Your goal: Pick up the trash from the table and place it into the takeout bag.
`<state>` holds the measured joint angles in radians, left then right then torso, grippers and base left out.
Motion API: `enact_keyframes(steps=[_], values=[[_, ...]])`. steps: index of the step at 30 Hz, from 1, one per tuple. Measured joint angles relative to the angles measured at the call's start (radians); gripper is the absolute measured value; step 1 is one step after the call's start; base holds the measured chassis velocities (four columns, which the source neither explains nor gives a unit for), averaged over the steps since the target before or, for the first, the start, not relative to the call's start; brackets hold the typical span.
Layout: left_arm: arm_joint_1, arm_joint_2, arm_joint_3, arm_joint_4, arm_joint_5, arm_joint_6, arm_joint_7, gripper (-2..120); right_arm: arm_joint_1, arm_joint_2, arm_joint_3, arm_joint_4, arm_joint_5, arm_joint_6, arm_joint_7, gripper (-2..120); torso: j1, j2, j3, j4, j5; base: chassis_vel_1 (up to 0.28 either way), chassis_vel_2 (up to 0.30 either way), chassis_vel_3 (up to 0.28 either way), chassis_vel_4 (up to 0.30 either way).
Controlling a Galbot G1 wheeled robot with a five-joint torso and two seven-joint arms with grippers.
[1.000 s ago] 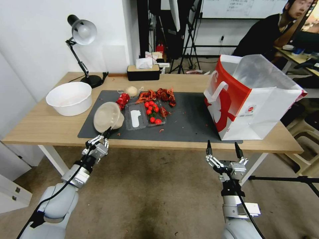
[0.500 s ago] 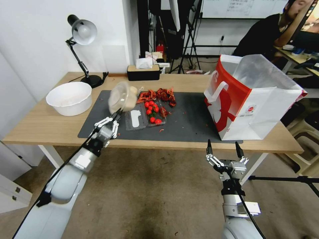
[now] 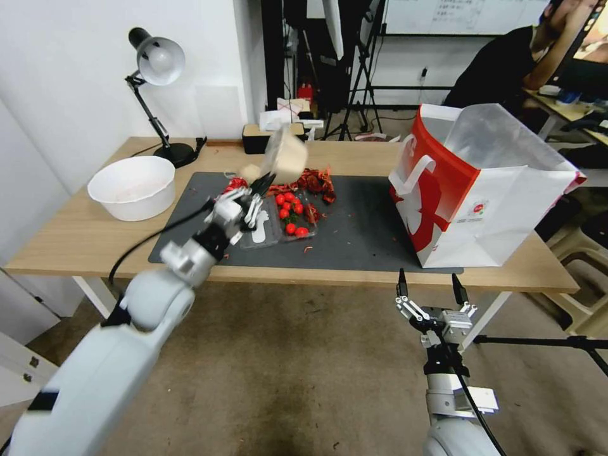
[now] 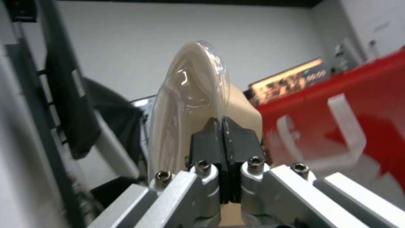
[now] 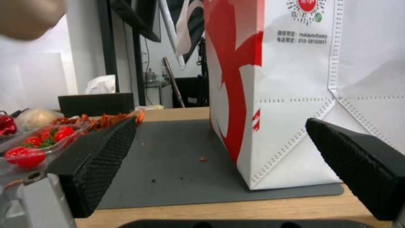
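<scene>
Table (image 3: 95,244): light-wood top with a dark grey mat (image 3: 361,234) along its near edge. Takeout bag (image 3: 487,209): white and red, open-topped, upright on the mat's right end near the table's right edge, white loop handle on its red side. Mid-mat items: clear plastic tray of cherry tomatoes (image 3: 291,215); clear tray lid (image 3: 258,227) just beside it; red crayfish shells (image 3: 310,180) behind the tray; crumpled red wrapper (image 3: 233,185) and beige wad (image 3: 249,172) toward the mat's far left corner. Off the mat: white basin (image 3: 133,187) near the table's left edge; black desk lamp (image 3: 155,63) at the far left corner; black tissue box (image 3: 256,136) on the far edge, partly hidden by the raised bowl. Left gripper (image 3: 263,183): above the mid-mat items, fingers pressed together on the rim of the beige lidded bowl (image 3: 285,155), which is held on edge, clear of the table and well short of the bag. The left wrist view adds the clear domed lid (image 4: 190,104) and the two black pads (image 4: 211,142) clamped on the rim, with the bag's red side behind. Right gripper (image 3: 430,288): below the table's near edge, before the bag, fingers spread wide, holding nothing. The right wrist view adds the printed text and round code high on the bag's white face (image 5: 295,95) and red crumbs on the mat.
</scene>
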<state>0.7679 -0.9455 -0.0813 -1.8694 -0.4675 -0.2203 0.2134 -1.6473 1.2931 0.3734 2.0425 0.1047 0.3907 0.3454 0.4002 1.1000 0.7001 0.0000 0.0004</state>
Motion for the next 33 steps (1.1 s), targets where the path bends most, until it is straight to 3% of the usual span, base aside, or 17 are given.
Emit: enact_keyframes(steps=[4,8,11,15,23,33], values=[[-0.220,-0.022,0.201,0.065,-0.141,0.013,-0.010,0,0.006,0.001,0.004,-0.019,-0.002,-0.001,0.001,100,0.000,0.000,0.000,0.0000,-0.0003,0.000,0.000,0.000,0.000],[-0.339,-0.059,0.282,0.107,-0.192,0.023,-0.019,0,0.010,0.003,0.006,-0.027,-0.003,-0.001,0.003,100,0.000,0.000,0.000,-0.0001,-0.0002,0.000,0.000,0.000,0.000],[-0.484,-0.131,0.373,0.188,-0.233,0.028,-0.023,0,0.014,0.009,0.010,-0.035,-0.005,-0.002,0.006,100,0.000,0.000,0.000,0.0000,-0.0004,0.000,0.000,0.000,0.000],[-0.568,-0.191,0.434,0.234,-0.269,0.033,-0.034,0,0.015,0.013,0.015,-0.037,-0.005,-0.002,0.008,100,0.000,0.000,0.000,-0.0002,0.0000,0.000,0.000,0.000,0.000],[-0.656,-0.318,0.546,0.295,-0.317,0.036,-0.045,0,0.019,0.017,0.023,-0.043,-0.005,-0.002,0.015,100,0.000,0.000,0.000,-0.0003,-0.0002,0.000,0.000,0.000,0.000],[-0.672,-0.369,0.628,0.346,-0.326,0.034,-0.043,0,0.024,0.024,0.023,-0.048,-0.005,-0.002,0.016,100,0.000,0.000,0.000,0.0000,-0.0003,0.000,0.000,0.000,0.000]])
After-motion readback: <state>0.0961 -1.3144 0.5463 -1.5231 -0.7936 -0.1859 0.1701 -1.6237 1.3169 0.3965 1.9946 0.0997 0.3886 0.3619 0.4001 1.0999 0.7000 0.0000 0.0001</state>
